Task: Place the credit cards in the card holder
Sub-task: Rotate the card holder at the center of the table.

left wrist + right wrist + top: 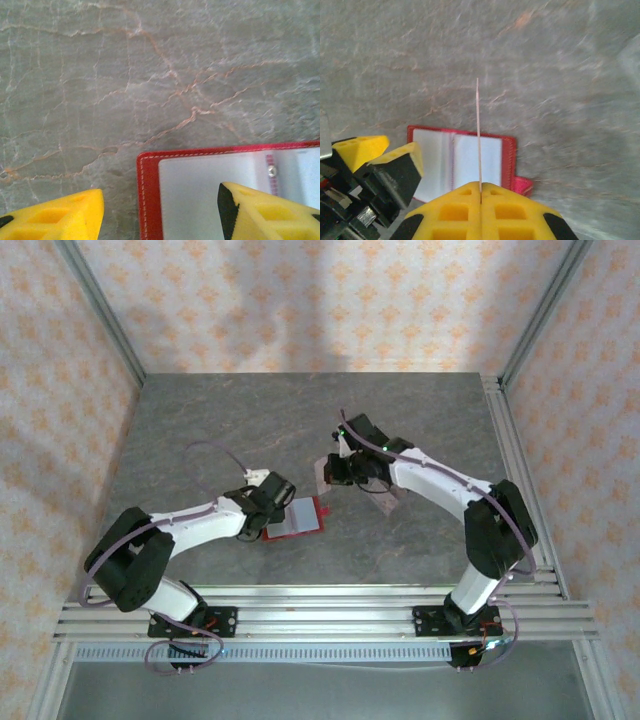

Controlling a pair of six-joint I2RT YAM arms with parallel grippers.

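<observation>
The red card holder lies open on the table, pale inside up, with its snap tab sticking out at one side. My left gripper is open at the holder's left edge. In the left wrist view one yellow finger sits over the pale inside and the other finger is over bare table. My right gripper is shut on a credit card, seen edge-on and upright, above the open holder. From the top that card shows pale beside the right gripper.
A clear stand sits on the grey marbled table under the right forearm. Aluminium rails run along the table's right side and near edge. Patterned walls enclose the back and sides.
</observation>
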